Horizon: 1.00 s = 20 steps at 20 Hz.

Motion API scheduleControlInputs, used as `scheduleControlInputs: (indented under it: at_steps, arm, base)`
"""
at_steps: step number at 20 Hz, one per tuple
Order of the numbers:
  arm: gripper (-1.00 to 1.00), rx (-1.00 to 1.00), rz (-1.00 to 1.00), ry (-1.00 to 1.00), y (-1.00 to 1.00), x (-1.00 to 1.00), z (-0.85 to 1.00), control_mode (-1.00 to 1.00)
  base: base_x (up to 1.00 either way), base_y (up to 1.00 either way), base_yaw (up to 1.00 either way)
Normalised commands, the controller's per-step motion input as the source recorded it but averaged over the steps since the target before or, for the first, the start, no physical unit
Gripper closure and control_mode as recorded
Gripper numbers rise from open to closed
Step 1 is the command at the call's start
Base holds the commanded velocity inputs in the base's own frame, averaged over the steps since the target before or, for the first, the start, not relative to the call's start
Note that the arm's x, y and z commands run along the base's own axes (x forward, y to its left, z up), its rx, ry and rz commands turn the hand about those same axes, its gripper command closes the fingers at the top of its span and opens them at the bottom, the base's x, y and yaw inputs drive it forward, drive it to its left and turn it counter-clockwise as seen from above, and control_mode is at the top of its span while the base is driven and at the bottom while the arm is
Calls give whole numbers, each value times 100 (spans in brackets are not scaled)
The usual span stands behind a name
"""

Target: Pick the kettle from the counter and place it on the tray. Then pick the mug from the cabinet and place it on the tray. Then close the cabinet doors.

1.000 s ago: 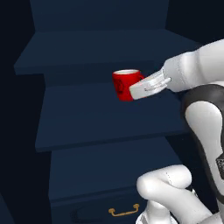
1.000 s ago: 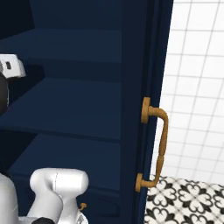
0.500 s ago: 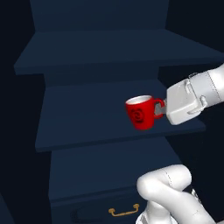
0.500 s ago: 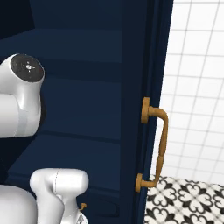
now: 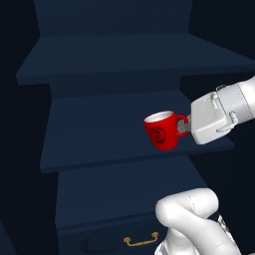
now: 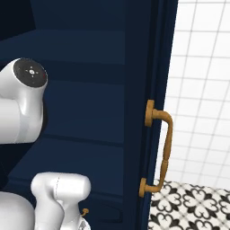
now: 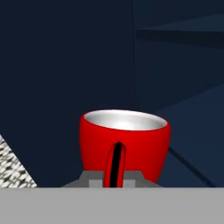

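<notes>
The red mug (image 5: 162, 130) with its white inside hangs upright in front of the cabinet's (image 5: 124, 104) middle shelf, clear of the shelf edge. My gripper (image 5: 183, 126) reaches in from the right and is shut on the mug's loop handle. In the hand view the mug (image 7: 124, 144) fills the centre, its handle (image 7: 114, 164) pinched at the bottom between the fingers. The right cabinet door (image 6: 157, 90) stands open, edge-on, with its long brass handle (image 6: 161, 148). The kettle, the tray and the counter are out of view.
Dark blue shelves (image 5: 134, 64) step back above and behind the mug. A drawer with a curved brass handle (image 5: 142, 241) sits below. White tiled wall (image 6: 202, 90) and patterned floor (image 6: 188, 206) lie right of the door. My own arm links crowd the lower foreground.
The mug has come off the shelf, outward and downward toward the base, still in the gripper's hold. The arm's wrist has swung into the right base view.
</notes>
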Motion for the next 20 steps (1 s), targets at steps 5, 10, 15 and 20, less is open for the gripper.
scheduleControlInputs:
  at_steps: [5,10,15,20]
  arm:
    - [100,1,0,3,0,-3,0,-100]
    - [100,0,0,0,-1,-46,-2,-100]
    - [100,0,7,-8,-4,-60,0,-100]
    - [100,0,0,3,-2,3,-3,-100]
  base:
    - [0,0,0]
    - [0,0,0]
    - [0,0,0]
    - [0,0,0]
